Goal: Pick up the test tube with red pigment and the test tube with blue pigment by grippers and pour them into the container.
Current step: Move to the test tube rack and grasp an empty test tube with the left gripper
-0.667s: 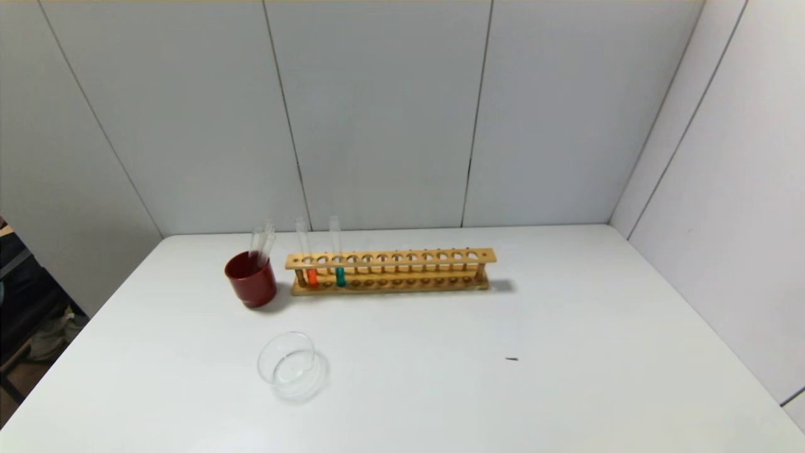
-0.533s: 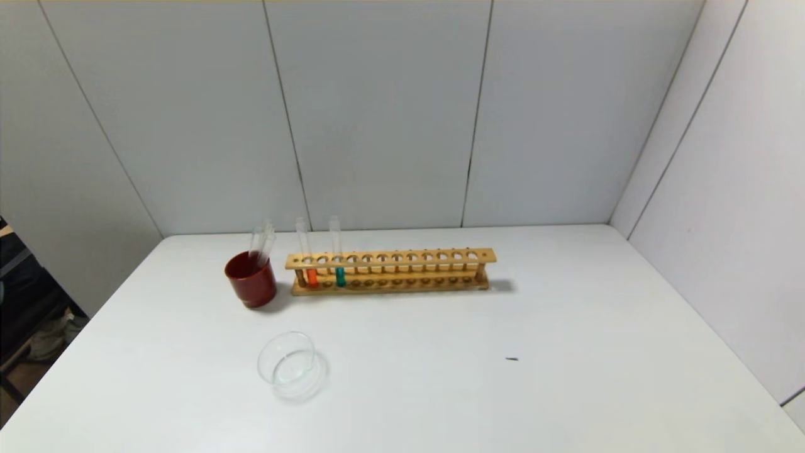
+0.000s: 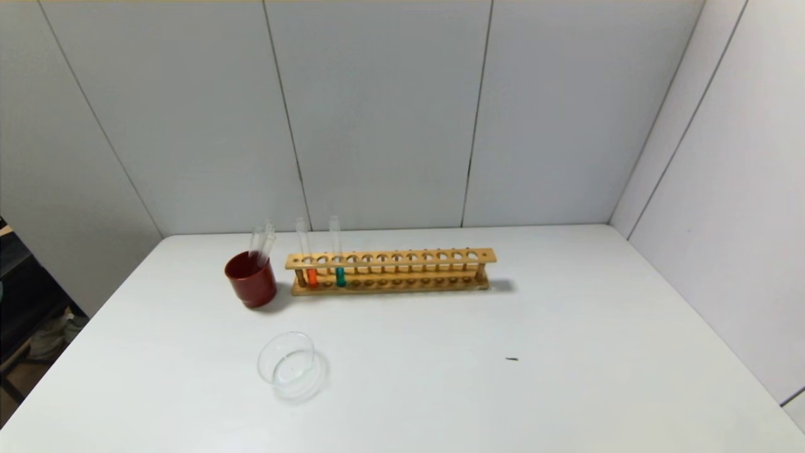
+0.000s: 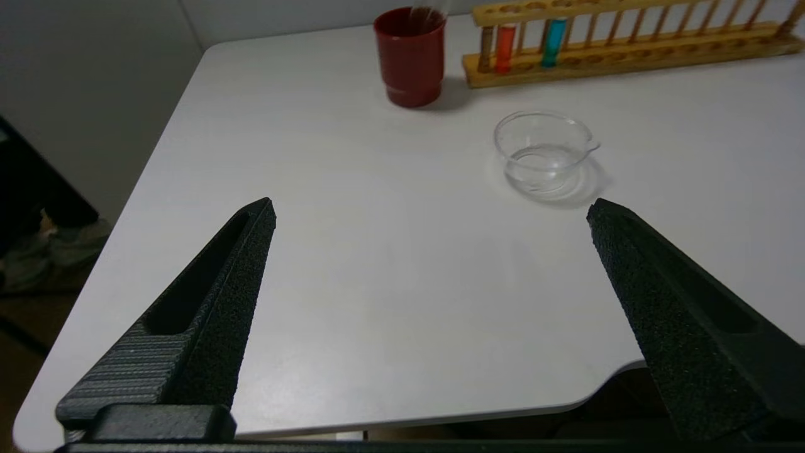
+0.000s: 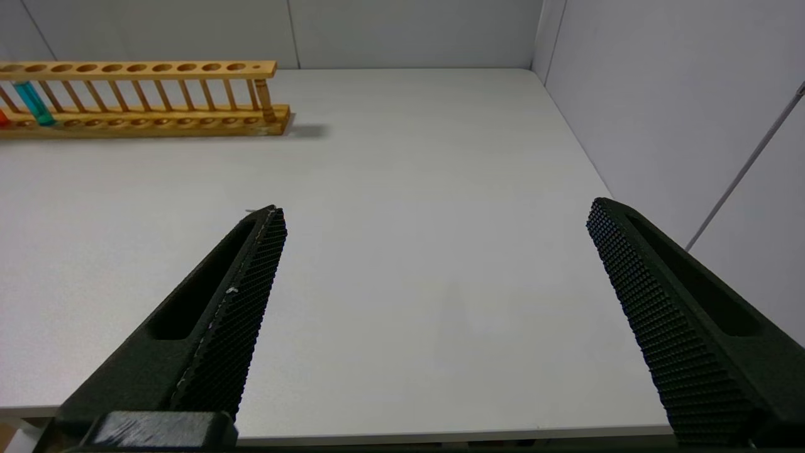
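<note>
Meanwhile nothing has shifted: orange-red tube (image 3: 311,274) and teal tube (image 3: 339,274) stay racked; left gripper (image 4: 431,211) and right gripper (image 5: 434,211) gape, released.

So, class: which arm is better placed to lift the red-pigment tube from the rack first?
Left. The red-pigment tube stands at the wooden rack's left end, and the left gripper, jaws open, faces it; the right gripper faces empty table beyond the rack's far end.

Left gripper (image 4: 431,211): two long black tapered jaws, grainy matte plastic, hollow slots on outer sides, ribbed base. Right gripper (image 5: 434,211): same shape, dotted grid-textured inner faces.
</note>
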### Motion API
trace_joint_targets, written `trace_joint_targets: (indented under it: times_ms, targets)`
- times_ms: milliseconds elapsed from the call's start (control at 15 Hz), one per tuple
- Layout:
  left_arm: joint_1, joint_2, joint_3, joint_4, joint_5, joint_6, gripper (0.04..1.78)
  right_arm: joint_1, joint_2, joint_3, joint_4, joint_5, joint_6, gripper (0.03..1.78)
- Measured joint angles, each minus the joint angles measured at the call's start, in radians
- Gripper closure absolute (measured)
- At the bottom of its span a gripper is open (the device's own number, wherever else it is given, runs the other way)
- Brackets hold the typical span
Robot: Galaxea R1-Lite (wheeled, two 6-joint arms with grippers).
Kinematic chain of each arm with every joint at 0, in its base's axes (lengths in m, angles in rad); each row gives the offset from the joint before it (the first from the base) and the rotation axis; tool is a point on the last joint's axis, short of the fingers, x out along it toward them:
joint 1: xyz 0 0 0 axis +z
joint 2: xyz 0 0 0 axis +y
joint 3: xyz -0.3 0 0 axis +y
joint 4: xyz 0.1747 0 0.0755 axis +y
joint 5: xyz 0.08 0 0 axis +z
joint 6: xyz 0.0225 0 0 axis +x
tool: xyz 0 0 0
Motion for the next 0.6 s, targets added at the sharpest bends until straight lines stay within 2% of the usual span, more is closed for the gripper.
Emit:
trace_joint_targets:
  times_ms: [200, 333, 600]
  targets:
    - [0.000, 0.045, -0.149, 0.073, -0.168, -0.016, 0.07, 0.000, 0.000, 0.000, 0.000, 0.000, 0.000, 0.06]
    - [0.000, 0.143, -0.239, 0.085, -0.246, -0.024, 0.07, 0.000, 0.000, 0.000, 0.000, 0.000, 0.000, 0.06]
    - [-0.001, 0.452, -0.370, -0.039, -0.291, -0.030, 0.07, 0.000, 0.000, 0.000, 0.000, 0.000, 0.000, 0.06]
